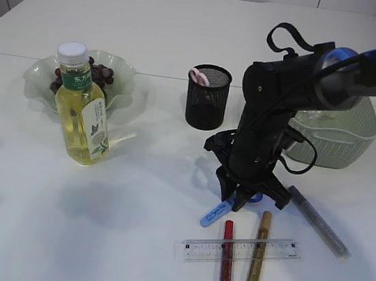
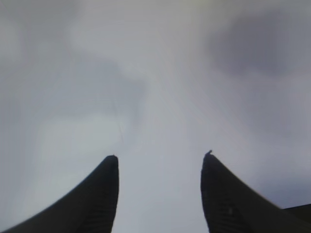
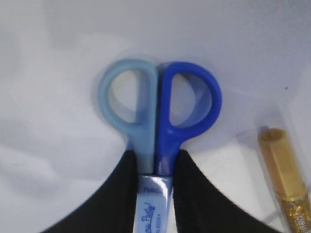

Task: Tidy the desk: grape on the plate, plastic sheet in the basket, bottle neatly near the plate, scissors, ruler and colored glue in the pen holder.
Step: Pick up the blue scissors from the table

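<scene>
On the white table (image 1: 166,35), toward its near edge, the right gripper (image 1: 241,200) has its jaws clamped on the blue scissors (image 3: 155,126) just below the handle loops, beside the gold glitter glue (image 1: 257,261), red glitter glue (image 1: 226,263) and clear ruler (image 1: 238,249). The left gripper (image 2: 159,160) hangs with jaws apart, holding nothing. Farther back stand the black mesh pen holder (image 1: 207,97), the green basket (image 1: 343,135), and the tea bottle (image 1: 82,106) touching the grape plate (image 1: 79,76) near the left edge.

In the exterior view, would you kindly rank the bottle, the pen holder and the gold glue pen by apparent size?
1. bottle, clearly largest.
2. pen holder.
3. gold glue pen, far thinner, though about as long as the holder is tall and nearer the camera.
</scene>
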